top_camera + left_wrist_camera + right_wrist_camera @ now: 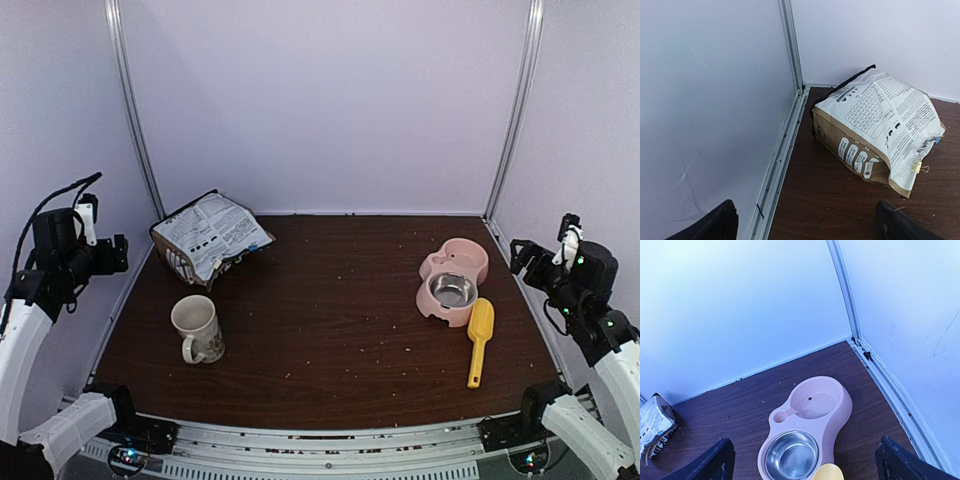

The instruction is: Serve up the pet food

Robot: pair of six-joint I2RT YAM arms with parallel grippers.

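Progress: not begun, as I judge it. No pet food shows in any view, the bowl holds nothing, and neither arm holds a tool. Opening the bag, taking food out and filling the bowl are all left to do.
Bench [330, 340]: one, dark wood grain, carrying everything below.
Arms: two, both drawn back to the outer edges, well apart from every object.
Left hand [807, 225]: fingers spread wide with nothing between them, facing the bag.
Right hand [810, 462]: fingers likewise wide apart with nothing in them, looking down at the feeder.
Bag [210, 238]: one, brown paper with a white printed panel, lying on its side at the far left corner. The pet food is presumably inside (no pellet can be seen).
Feeder [452, 280]: one, pink, on the right side, with two wells. The near well holds a steel bowl [453, 290]. The far one is bare pink, with a dark speck I cannot identify.
Mug [196, 327]: one, pale, upright, nearer than the bag, handle towards the arms.
Scoop [480, 335]: one, yellow, lying flat just beside the feeder, handle pointing to the near edge.
Binder clip [916, 167]: one, pinching the bag's folded mouth shut.
Crumbs [775, 385]: many, too small to count, scattered across the bench.
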